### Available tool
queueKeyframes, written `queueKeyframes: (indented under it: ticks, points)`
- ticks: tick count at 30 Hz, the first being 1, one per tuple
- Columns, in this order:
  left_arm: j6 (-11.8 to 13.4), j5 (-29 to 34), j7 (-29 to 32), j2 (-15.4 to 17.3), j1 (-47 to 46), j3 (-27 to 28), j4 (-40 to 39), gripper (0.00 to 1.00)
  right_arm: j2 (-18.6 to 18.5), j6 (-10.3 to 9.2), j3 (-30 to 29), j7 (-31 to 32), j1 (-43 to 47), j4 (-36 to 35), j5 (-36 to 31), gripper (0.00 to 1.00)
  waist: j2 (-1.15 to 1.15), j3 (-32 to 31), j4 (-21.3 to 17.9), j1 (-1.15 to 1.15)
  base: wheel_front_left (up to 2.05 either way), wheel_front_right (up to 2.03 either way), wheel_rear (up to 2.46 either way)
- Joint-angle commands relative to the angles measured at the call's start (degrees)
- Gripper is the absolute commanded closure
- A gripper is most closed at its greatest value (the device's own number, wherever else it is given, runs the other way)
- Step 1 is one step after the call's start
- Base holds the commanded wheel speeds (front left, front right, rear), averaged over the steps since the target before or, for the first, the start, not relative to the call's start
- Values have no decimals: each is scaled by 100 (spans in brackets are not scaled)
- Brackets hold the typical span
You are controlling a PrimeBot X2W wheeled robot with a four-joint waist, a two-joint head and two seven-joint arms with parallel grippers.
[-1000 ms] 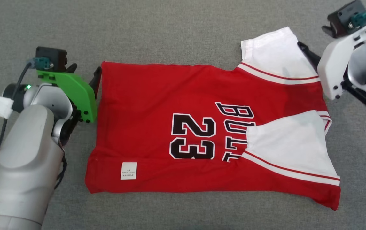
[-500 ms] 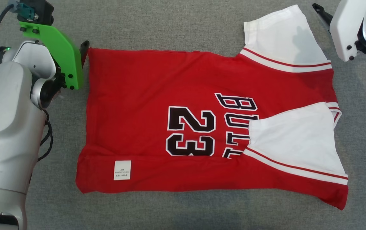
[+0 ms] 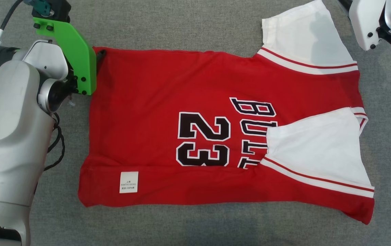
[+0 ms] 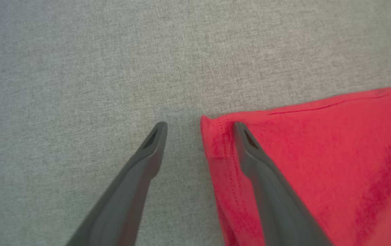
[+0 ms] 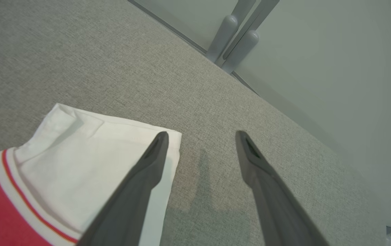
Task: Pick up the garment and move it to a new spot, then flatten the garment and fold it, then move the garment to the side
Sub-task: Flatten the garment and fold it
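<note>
Left tool (image 4: 199,125) wide astride garment (image 3: 147,102) corner

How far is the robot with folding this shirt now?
Done: the shirt lies flat on the grey cloth, its near sleeve folded over the lettering. In hand: the open left fingers straddle its far red corner and the open right fingers stand at the far white sleeve, gripping nothing yet. Left: the far fold, further folds, moving it aside.

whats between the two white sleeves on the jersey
Only the jersey's own red chest cloth, bare apart from black lettering at its left end. The head view shows it between the far sleeve and the near sleeve.
</note>
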Motion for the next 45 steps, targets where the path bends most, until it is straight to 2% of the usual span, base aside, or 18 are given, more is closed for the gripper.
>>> queueKeyframes:
  ticks: [1,14,24,26,27,29,30,31,32,34,35,36,37,45]
  points:
    - [57,-21,-9,56,70,-5,-34,0,10,-9,63,-75,-102,64,51,0,0,19,-21,-1,0,0,0]
    - [316,-7,103,214,-116,63,-246,0,-126,-9,334,-290,-360,324,246,0,0,79,-35,-1,0,0,0]
    - [356,-78,285,223,26,-29,-299,0,-45,-9,413,-424,-550,402,169,0,0,178,-87,-1,0,0,0]
    - [340,-104,327,213,53,-55,-285,13,-53,-9,431,-430,-573,403,172,0,0,200,-86,-1,0,0,0]
    - [334,-105,337,212,58,-61,-286,15,-61,-10,439,-437,-580,409,175,0,0,205,-83,-1,0,0,0]
    - [326,-118,353,201,94,-78,-278,29,-76,-10,444,-449,-583,429,191,0,0,204,-80,-1,0,0,0]
    - [327,-121,341,208,112,-84,-273,32,-76,-10,454,-453,-578,441,202,0,0,197,-84,-1,0,0,0]
    - [325,-115,324,222,121,-90,-264,45,-72,-10,470,-463,-575,451,209,0,0,188,-90,-1,0,0,0]
    - [322,-108,320,236,124,-96,-257,51,-65,-10,483,-471,-581,457,214,0,0,182,-99,-1,0,0,0]
    - [296,-84,278,239,107,-126,-258,54,-49,-10,514,-484,-594,467,226,0,0,175,-111,-1,0,0,0]
    - [263,-81,222,202,86,-165,-257,68,-45,-10,548,-462,-594,473,236,0,0,171,-117,-1,0,0,0]
    - [240,-78,216,183,78,-190,-245,68,-48,-10,564,-454,-595,476,239,0,0,172,-120,-1,0,0,0]
    - [230,-87,171,160,75,-201,-226,100,-50,-10,575,-451,-595,482,244,0,0,169,-123,-1,0,0,0]
    - [131,-111,-11,-20,-9,-341,-79,100,-182,-10,529,-590,-649,536,192,0,0,188,-82,-1,0,0,0]
